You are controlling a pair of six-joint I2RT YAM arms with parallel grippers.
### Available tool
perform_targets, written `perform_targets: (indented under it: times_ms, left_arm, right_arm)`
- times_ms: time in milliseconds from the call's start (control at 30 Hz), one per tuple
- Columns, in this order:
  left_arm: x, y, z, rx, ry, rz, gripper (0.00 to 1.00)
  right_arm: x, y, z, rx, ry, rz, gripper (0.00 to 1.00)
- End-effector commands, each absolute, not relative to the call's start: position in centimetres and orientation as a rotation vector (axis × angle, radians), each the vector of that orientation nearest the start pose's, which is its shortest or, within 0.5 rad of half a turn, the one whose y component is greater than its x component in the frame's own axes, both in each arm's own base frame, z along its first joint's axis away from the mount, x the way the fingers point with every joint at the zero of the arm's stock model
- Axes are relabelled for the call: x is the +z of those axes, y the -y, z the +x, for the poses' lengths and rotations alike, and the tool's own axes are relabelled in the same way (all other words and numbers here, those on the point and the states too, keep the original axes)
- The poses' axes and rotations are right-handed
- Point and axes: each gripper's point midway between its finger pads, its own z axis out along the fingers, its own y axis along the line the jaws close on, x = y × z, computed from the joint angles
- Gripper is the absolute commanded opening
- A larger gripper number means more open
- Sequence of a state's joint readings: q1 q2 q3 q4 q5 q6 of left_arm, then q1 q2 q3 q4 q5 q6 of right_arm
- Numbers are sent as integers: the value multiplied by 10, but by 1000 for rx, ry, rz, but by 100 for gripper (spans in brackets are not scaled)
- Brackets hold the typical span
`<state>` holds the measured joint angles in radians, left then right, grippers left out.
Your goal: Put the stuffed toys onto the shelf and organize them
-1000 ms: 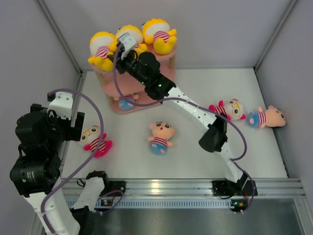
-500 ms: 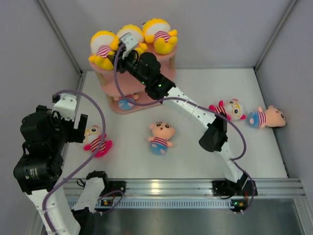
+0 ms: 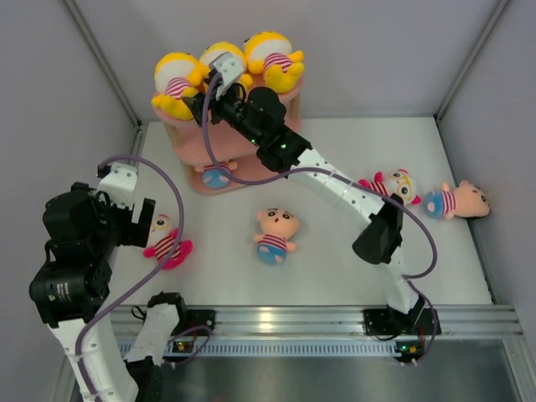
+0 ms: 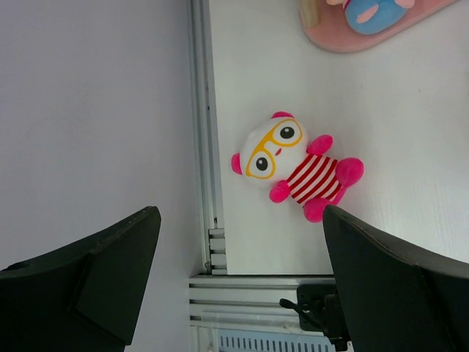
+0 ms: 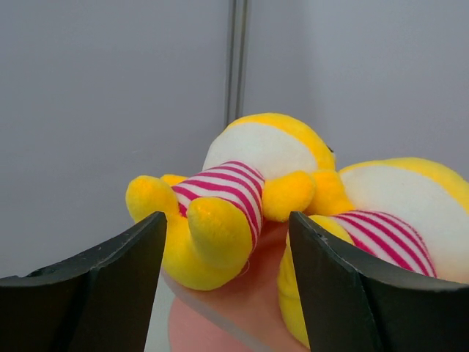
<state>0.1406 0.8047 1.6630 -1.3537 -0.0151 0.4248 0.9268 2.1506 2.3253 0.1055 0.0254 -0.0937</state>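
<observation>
The right gripper (image 5: 226, 220) has its fingers apart and holds nothing. It sits at the top tier of the pink three-tier shelf with oval boards (image 3: 197, 182), close to the three yellow plush dolls in red-and-white striped shirts (image 3: 176, 84) lying there. The left gripper (image 4: 240, 213) is also spread and empty, above the pink-limbed plush doll with yellow glasses (image 4: 293, 169) on the white table (image 4: 410, 132). A peach-faced plush doll (image 3: 276, 234) lies mid-table.

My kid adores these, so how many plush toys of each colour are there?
Yellow toys: 3
Pink toys: 2
Peach toys: 3
Total: 8
</observation>
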Motion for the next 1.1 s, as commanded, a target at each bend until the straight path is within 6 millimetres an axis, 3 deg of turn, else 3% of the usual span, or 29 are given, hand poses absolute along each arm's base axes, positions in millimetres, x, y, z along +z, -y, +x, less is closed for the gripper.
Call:
perform_targets:
  times_ms: [0,133,267,333,400,433,467,500,533,567,633,667,733,767,900,933,967,1067]
  left_arm:
    - [363,-33,154,313,-2085,337,99]
    - [316,-34,163,273,-2231,372,98]
    - [286,-28,165,206,-2310,403,98]
    - [275,-26,166,184,-2333,403,98]
    - [264,-26,166,177,-2357,402,98]
    - [263,-28,168,191,-2350,390,98]
    - [258,-29,170,193,-2357,385,98]
    - [255,-30,170,200,-2358,376,98]
    - [247,-32,172,205,-2375,364,98]
    - [243,-33,174,208,-2381,354,98]
    - [232,-37,178,224,-2400,325,98]
    - [228,-39,179,228,-2404,309,98]
    - [213,-44,179,253,-2433,269,98]
    - [210,-47,182,276,-2427,251,99]
    - [189,-55,184,312,-2450,171,99]
    - [187,-56,185,319,-2448,159,99]
    - [186,-56,185,322,-2444,151,99]
    - [181,-54,187,303,-2432,134,99]
  right_arm:
    - [548,-472,361,713,-1012,-561,68]
    - [564,-450,342,712,-990,-573,80]
    - [583,-410,301,739,-989,-629,90]
    - [578,-394,288,743,-1029,-644,90]
    - [554,-366,272,735,-1123,-648,90]
    - [541,-358,267,732,-1157,-650,91]
    - [510,-342,262,709,-1231,-644,91]
    - [491,-335,259,715,-1279,-629,90]
    - [486,-318,250,718,-1289,-600,90]
    - [429,-316,256,666,-1401,-615,91]
    - [396,-305,248,701,-1469,-555,91]
    - [341,-304,249,669,-1569,-576,93]
    - [298,-301,244,662,-1656,-588,99]
    - [261,-301,240,649,-1725,-626,99]
    - [208,-311,226,695,-1765,-721,98]
    - [209,-315,226,721,-1729,-720,94]
    - [185,-315,219,731,-1754,-761,88]
    - [159,-320,210,759,-1748,-784,81]
